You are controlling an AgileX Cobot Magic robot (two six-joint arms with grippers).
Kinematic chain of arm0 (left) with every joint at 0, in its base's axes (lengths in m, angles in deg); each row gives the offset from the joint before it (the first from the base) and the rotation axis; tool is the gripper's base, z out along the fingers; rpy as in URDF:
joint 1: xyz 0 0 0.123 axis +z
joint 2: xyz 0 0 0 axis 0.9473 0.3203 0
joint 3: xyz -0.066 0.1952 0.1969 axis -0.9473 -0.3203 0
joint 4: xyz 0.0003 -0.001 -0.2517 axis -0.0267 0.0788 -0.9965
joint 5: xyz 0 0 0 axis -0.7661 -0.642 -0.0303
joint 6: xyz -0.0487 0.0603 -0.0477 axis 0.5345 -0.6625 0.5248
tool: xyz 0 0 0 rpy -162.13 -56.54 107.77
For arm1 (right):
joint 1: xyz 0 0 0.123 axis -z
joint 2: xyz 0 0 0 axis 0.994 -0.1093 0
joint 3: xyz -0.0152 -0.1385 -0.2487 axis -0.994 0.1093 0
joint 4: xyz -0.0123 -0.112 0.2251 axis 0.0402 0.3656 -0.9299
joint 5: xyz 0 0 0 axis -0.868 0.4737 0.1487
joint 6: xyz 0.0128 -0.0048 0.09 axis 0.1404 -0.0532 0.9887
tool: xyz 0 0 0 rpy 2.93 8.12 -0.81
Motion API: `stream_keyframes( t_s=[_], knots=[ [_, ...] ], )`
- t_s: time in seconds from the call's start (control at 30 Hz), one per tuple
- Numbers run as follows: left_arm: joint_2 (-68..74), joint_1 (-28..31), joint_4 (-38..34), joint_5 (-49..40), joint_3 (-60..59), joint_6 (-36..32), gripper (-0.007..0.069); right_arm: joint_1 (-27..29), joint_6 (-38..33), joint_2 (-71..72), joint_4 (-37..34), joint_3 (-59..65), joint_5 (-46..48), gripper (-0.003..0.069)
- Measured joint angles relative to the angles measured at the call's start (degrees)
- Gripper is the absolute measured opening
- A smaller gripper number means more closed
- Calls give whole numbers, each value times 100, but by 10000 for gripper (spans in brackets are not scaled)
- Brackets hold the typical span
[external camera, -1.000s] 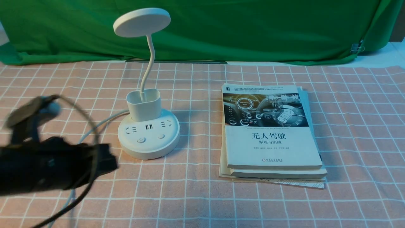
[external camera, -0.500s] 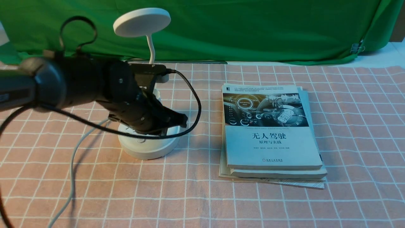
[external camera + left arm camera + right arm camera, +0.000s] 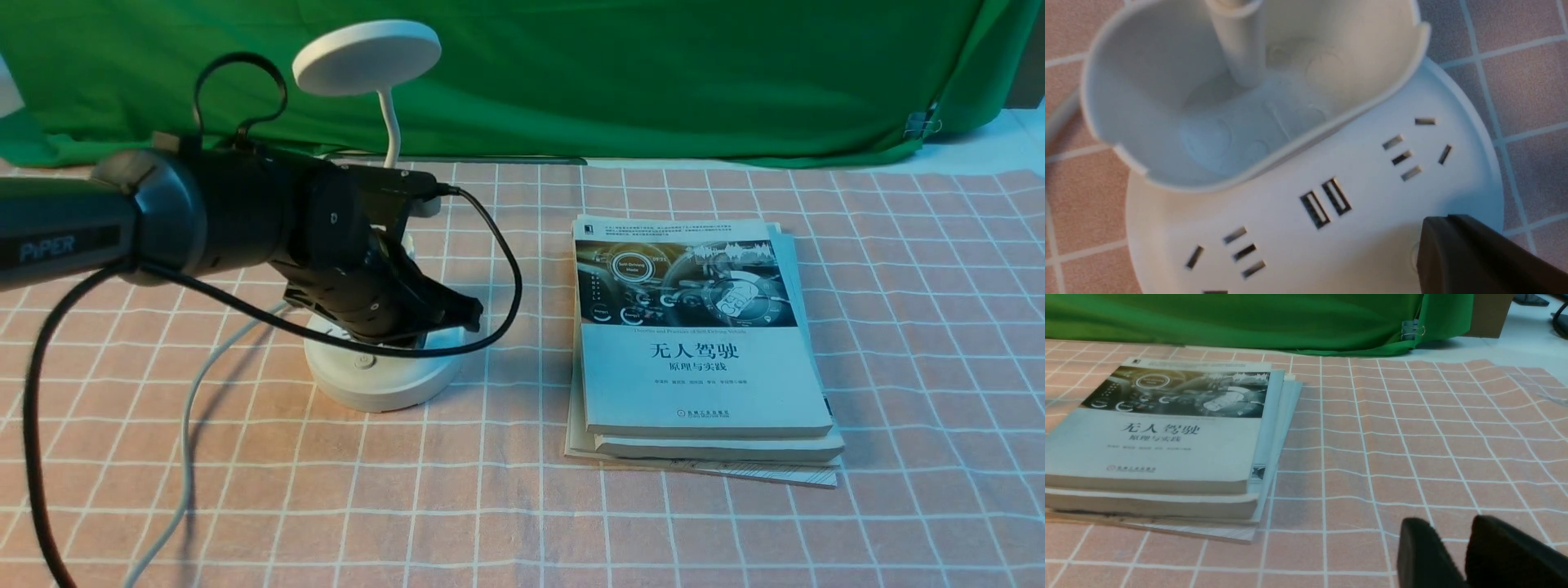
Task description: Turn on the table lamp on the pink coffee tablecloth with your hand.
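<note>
The white table lamp stands on the pink coffee tablecloth (image 3: 522,506), left of centre. Its disc head (image 3: 366,57) is up on the gooseneck, and it does not look lit. My left gripper (image 3: 470,314) is shut and empty, reaching over the round base (image 3: 384,384) from the left. In the left wrist view its tip (image 3: 1447,220) lies on the base beside the USB sockets (image 3: 1326,203), over the edge of a round button (image 3: 1414,255). The other button (image 3: 363,361) shows. My right gripper (image 3: 1453,535) hangs low over bare cloth, a narrow gap between its fingers, holding nothing.
A stack of books (image 3: 702,343) lies right of the lamp and also shows in the right wrist view (image 3: 1163,437). The lamp's grey cord (image 3: 186,457) runs to the front left. A green backdrop cloth (image 3: 653,73) hangs behind.
My left arm swung from the front left, back and right, over the lamp base. In the last half second it only settled slightly. The lamp and books have not moved.
</note>
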Motion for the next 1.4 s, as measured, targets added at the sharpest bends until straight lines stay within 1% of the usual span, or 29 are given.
stream_keyframes(
  t_s=[0.17, 0.47, 0.6, 0.7, 0.8, 0.83, 0.9, 1.0, 1.13, 1.17, 1.33, 1.4],
  knots=[
    [156, 0, -250, 342, 25, 41, 2, 0, 0, 0, 0, 0, 0, 237],
    [-46, -2, -405, 355, -66, 46, 2, 0, 0, 0, 0, 0, 0, 237],
    [-626, -13, -831, 230, -225, 41, 2, 0, 0, 0, 0, 0, 0, 237],
    [-955, -65, -1079, 207, -583, -35, 2, 0, 0, 0, 0, 0, 0, 237],
    [-1702, -252, -1252, 392, -1524, -159, 2, 0, 0, 0, 0, 0, 0, 237],
    [-1889, -286, -1264, 457, -1631, -186, 2, 0, 0, 0, 0, 0, 0, 237],
    [-2796, -353, -1281, 697, -2204, -292, 2, 0, 0, 0, 0, 0, -7, 237],
    [-3953, -319, -1252, 1006, -2712, -375, 2, 0, 0, 0, 0, 0, -2, 237],
    [-5400, -250, -925, 1295, -3261, -392, 2, 0, 0, 0, 0, 0, -2, 237],
    [-5470, -245, -905, 1306, -3290, -397, 2, 0, 0, 0, 0, 0, -2, 237],
    [-7081, -238, -597, 1519, -4070, -403, 2, 0, 0, 0, 0, 0, -2, 237],
    [-7479, -238, -575, 1542, -4294, -403, 2, 0, 0, 0, 0, 0, -2, 237]
  ],
)
